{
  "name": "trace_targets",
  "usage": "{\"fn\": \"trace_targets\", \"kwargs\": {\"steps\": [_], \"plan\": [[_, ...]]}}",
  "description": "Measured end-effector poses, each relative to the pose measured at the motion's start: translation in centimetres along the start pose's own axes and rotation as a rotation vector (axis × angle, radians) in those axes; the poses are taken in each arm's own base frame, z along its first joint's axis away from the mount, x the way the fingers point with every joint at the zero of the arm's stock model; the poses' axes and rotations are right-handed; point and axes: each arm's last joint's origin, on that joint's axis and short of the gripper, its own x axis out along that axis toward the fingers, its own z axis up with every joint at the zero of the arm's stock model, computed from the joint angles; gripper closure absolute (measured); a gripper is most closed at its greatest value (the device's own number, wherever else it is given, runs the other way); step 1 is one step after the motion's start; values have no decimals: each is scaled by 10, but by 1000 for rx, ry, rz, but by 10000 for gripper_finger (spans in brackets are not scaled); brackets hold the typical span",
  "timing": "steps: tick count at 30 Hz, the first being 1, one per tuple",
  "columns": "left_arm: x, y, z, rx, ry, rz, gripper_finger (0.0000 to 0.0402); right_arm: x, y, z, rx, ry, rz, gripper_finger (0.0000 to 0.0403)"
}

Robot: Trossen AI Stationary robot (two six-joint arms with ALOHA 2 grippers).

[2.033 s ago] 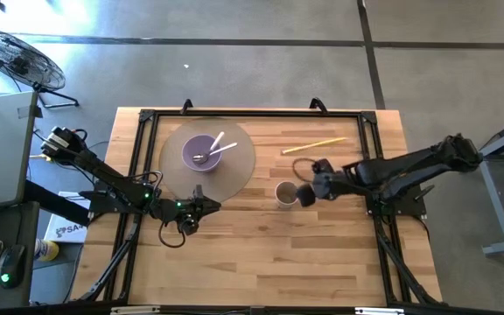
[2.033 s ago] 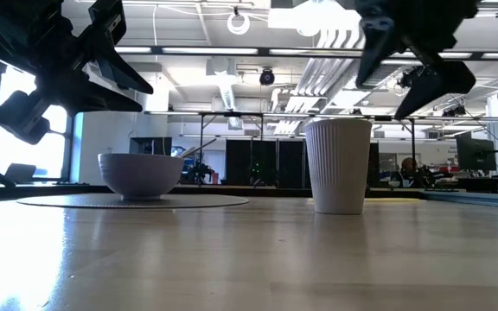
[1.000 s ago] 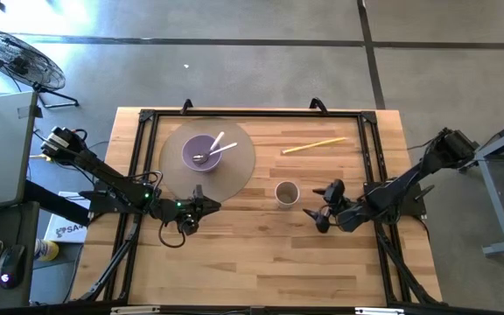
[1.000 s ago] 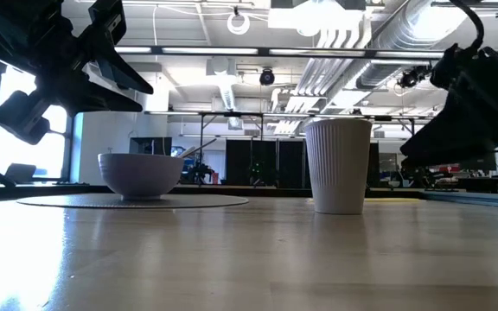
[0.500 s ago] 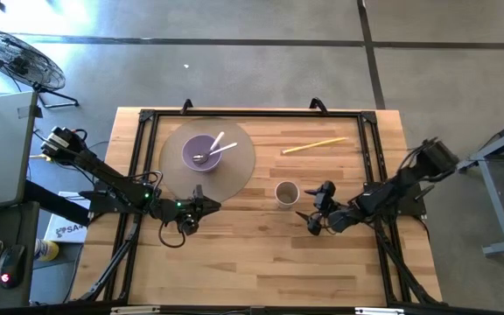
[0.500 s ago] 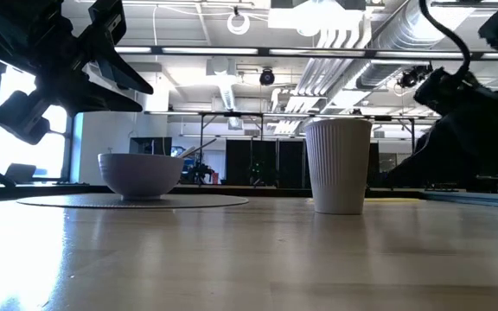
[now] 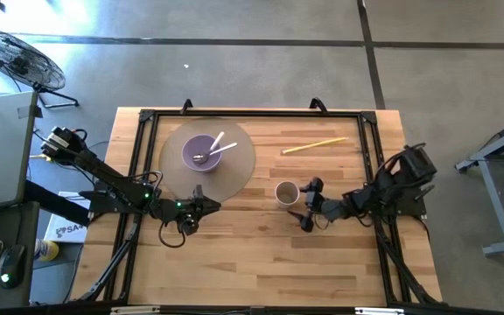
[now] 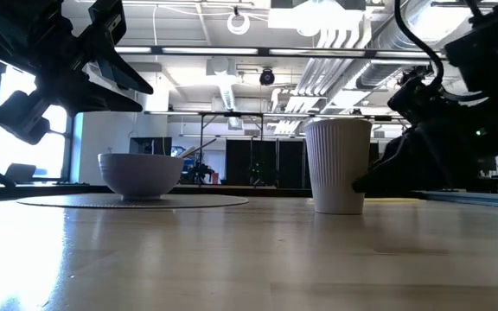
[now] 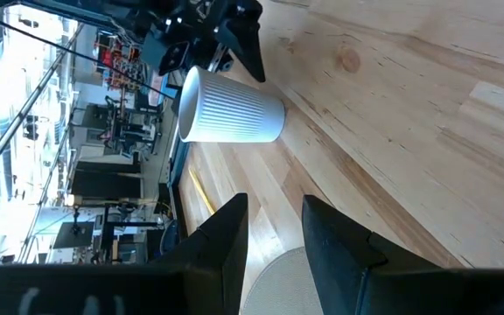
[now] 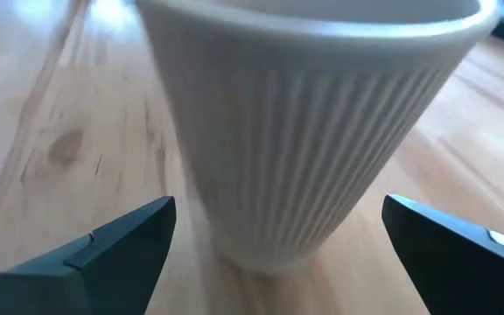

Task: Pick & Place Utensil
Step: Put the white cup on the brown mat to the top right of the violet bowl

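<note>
A white ribbed paper cup (image 7: 286,192) stands upright on its base near the table's middle. My right gripper (image 7: 304,204) is open just to its right, low over the wood. Its two fingers (image 10: 121,245) stand wide on either side of the cup (image 10: 304,131) without touching it. A lilac bowl (image 7: 200,153) sits on a round grey mat (image 7: 239,171) and holds two light-handled utensils (image 7: 220,146). A yellow stick-like utensil (image 7: 315,145) lies flat at the far right. My left gripper (image 7: 215,206) waits near the mat's near edge, narrowly open (image 9: 274,206) with nothing in it.
Black frame rails (image 7: 252,114) run along the table's far, left and right edges. Bare wood (image 7: 261,262) fills the near half of the table. In the low view the bowl (image 8: 140,175) and the cup (image 8: 339,166) stand well apart.
My right gripper has gone toward the table's left, toward the cup, and has sunk nearer the table while its wrist rolled. It has stayed wide open, and its fingers now flank the cup. The cup, bowl and utensils have not moved.
</note>
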Motion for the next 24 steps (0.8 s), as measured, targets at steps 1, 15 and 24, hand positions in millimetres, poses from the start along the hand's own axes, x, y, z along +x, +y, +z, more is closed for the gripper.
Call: {"fn": "trace_targets", "kwargs": {"steps": [1, 15, 24], "plan": [[0, 0, 0, 0, 0, 0, 296, 2, -2, 0, -5, -12, 3, 3], [0, 0, 0, 0, 0, 0, 296, 30, -16, 8, -11, -107, 83, 4], [0, 0, 0, 0, 0, 0, 296, 41, -18, 20, 24, -158, 69, 38]]}}
